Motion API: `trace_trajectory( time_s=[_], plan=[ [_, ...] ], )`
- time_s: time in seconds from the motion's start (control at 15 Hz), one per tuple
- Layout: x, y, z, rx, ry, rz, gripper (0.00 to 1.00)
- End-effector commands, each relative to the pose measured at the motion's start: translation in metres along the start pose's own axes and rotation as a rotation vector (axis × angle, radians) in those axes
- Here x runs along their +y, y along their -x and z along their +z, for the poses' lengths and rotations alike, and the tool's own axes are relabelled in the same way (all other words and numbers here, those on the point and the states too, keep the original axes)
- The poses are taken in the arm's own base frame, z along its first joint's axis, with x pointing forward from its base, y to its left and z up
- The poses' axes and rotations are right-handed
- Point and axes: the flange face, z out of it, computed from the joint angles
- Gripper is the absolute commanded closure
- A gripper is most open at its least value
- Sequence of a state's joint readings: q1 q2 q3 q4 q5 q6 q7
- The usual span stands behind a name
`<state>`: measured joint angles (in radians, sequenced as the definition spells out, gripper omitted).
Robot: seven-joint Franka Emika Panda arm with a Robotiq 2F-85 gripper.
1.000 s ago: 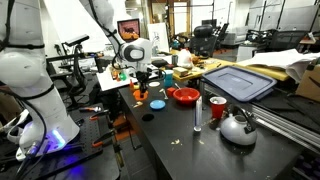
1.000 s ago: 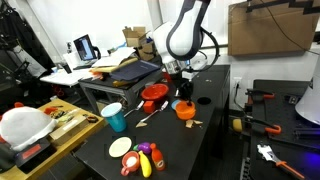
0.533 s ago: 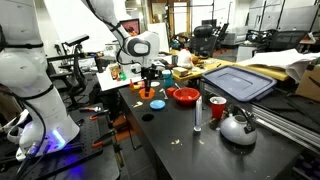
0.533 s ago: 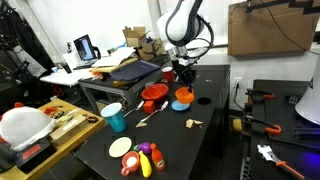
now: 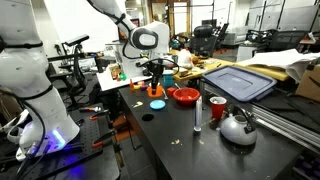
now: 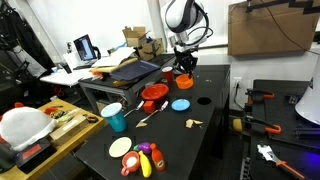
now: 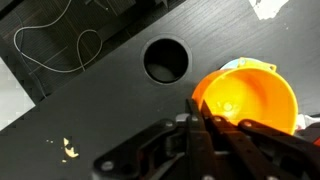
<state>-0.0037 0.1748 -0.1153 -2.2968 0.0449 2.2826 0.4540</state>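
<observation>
Where the orange cup [image 6: 184, 82] hangs: clear of the black table [image 6: 195, 145], above and just beside a blue disc [image 6: 180, 104], with a red bowl [image 6: 153, 93] near.
Gripper [image 7: 198, 115]: jaws pinched shut on the cup's rim, seemingly one finger inside the wall and one outside in the wrist view.
Cup's handling: probably light, thin-walled plastic. It looks stiff, smooth and hardly fragile, though it is apt to tilt or slip in a one-sided pinch.
Where to hold: the rim wall, as here, with the fingers set well past the lip.
Tabletop hole [image 7: 165, 58]: a round opening in the table, just beside the cup in the wrist view.
</observation>
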Motion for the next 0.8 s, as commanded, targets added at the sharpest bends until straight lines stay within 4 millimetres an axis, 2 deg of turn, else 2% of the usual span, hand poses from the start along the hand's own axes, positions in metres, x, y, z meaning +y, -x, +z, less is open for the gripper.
trace_trajectory(
  time_s=[0.0,0.47,0.73],
  plan=[
    [0.029,-0.011,-0.014,-0.015,0.0,0.126,0.99],
    [0.086,-0.032,0.004,-0.049,0.01,0.407,0.99],
    [0.095,-0.037,0.018,-0.066,0.019,0.526,0.99]
  ],
)
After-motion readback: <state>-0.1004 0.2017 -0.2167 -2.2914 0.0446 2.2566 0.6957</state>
